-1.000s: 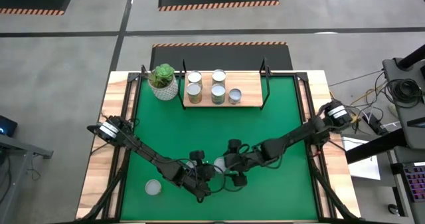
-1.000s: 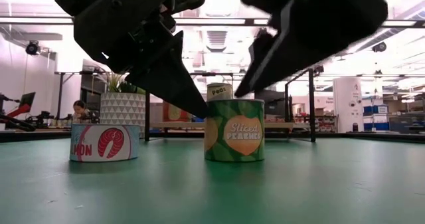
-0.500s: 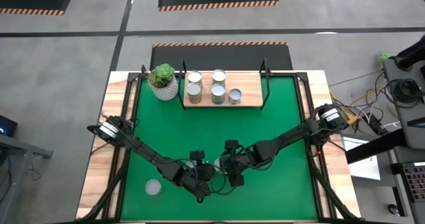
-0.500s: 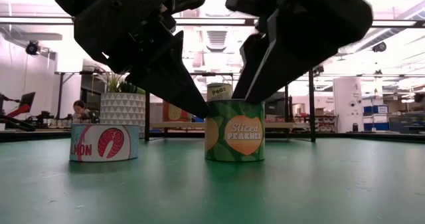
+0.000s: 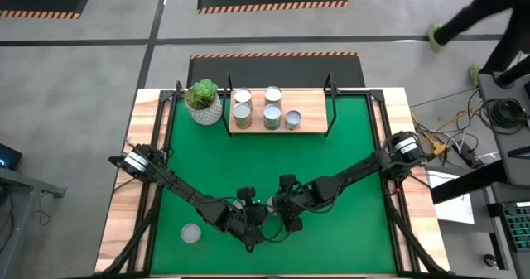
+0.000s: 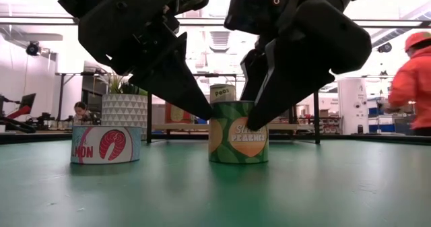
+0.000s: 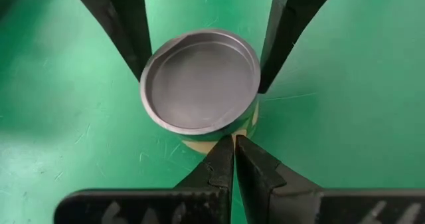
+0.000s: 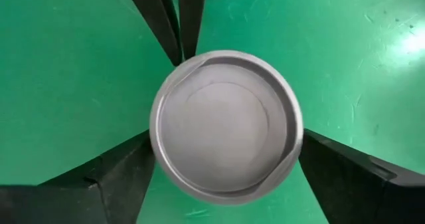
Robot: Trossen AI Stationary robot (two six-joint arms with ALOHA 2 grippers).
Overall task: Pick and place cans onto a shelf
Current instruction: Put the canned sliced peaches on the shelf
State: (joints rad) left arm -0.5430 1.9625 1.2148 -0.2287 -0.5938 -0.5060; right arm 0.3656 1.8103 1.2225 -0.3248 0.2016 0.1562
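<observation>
The peach can (image 6: 238, 132) stands upright near the table's (image 5: 331, 163) front edge, between the wide fingers of the right tool (image 8: 226, 164); the pinched-shut left tool (image 7: 234, 159) touches its side. The shelf (image 5: 278, 126) lies well beyond.

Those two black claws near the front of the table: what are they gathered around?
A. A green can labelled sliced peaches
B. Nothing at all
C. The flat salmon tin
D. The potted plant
A: the right gripper has its open fingers on either side of the peaches can, while the shut left gripper points at the can's side.
</observation>
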